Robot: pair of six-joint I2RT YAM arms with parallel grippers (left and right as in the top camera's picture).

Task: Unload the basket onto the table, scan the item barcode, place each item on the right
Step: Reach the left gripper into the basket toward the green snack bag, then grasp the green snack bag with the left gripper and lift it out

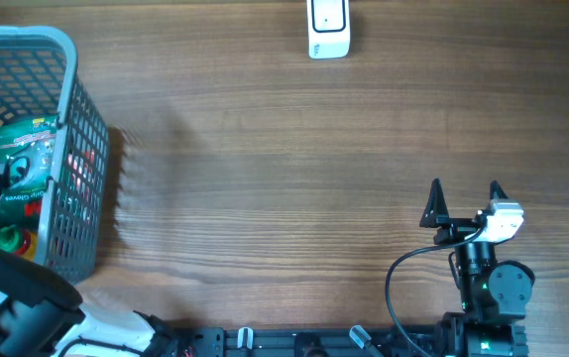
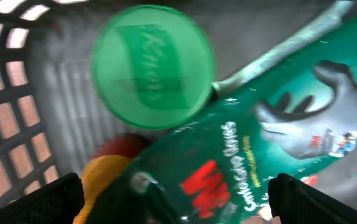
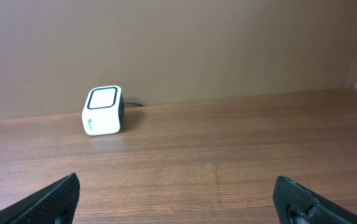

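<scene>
**Overhead:** grey mesh basket (image 1: 70, 69) sat at far left of the wooden table (image 1: 265, 149), w/ a green 3M glove pack (image 1: 22, 149) inside it, i.e. the item to scan was in the basket. L arm (image 1: 17, 283) lay across the lower left corner, its end inside the basket; claw mostly hidden in this view. White barcode scanner (image 1: 328, 28) stood at top centre edge, well apart from the basket. R gripper (image 1: 465, 188) was at lower right over bare wood, fingers spread wide, nothing btwn them, tips toward top of frame.

**L wrist:** L gripper (image 2: 178, 205) was released, black fingertips (image 2: 54, 199) in both lower corners, wide apart, clamping nothing. Glove pack ran tilted from lower centre to upper right, grey glove printed on it, red 3M logo near bottom centre. Couldn't tell if the tips touched it. Round green lid (image 2: 153, 65) filled upper centre, blurred, its edge meeting the pack. Yellow-orange item (image 2: 104, 180) and a red item (image 2: 119, 146) sat lower left. Basket lattice ran along left edge.

**R wrist:** R claw open and empty, tips in both lower corners. Scanner stood left of centre on the table, near the back edge by a plain tan wall (image 3: 228, 43).
</scene>
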